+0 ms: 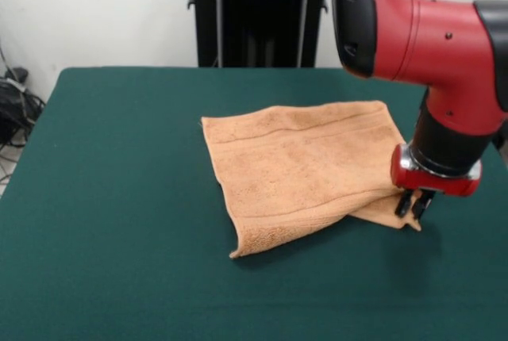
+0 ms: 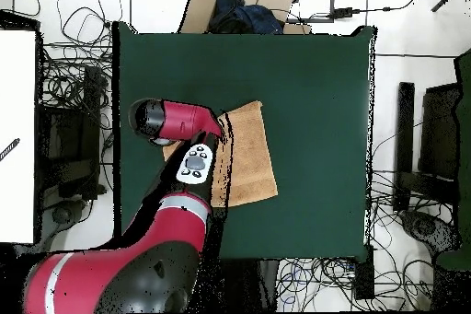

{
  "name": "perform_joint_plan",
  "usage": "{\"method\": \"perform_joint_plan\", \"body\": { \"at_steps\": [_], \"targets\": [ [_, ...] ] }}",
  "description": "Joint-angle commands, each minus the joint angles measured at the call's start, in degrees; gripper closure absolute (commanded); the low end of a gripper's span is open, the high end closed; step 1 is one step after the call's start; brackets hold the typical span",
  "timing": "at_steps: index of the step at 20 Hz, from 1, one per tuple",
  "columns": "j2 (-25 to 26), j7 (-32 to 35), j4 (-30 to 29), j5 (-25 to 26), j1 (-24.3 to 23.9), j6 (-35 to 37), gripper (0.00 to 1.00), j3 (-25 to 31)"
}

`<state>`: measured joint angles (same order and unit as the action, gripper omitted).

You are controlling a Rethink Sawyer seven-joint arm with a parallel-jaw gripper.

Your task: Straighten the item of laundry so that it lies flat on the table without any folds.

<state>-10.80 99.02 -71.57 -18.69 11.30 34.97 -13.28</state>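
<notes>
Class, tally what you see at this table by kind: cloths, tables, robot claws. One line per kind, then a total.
Cloths: 1, the peach-orange towel
Tables: 1, the green table
Robot claws: 1, the claw at the towel's corner
Total: 3

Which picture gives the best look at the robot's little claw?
The front view: the gripper shows clearly, its dark fingers down at a corner of the towel. In the overhead view the robot's own red arm covers it, so the claw cannot be seen.

table point(image 1: 103, 198): dark green top | on it: folded peach-orange towel point(image 1: 302, 162)
</notes>
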Motion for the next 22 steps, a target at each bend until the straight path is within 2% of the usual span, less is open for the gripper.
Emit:
{"method": "perform_joint_plan", "body": {
  "at_steps": [1,3,10,22],
  "targets": [
    [0.84,5.85,-1.32,0.56,-3.25,-1.83,1.0,7.18],
    [0.37,5.13,-0.7,0.94,-3.55,-1.39,1.0,7.31],
    [-6.27,4.39,-3.6,1.08,-3.64,4.6,1.0,6.74],
    [-7.76,4.51,-3.99,0.46,-4.7,5.1,1.0,8.67]
  ]
}}
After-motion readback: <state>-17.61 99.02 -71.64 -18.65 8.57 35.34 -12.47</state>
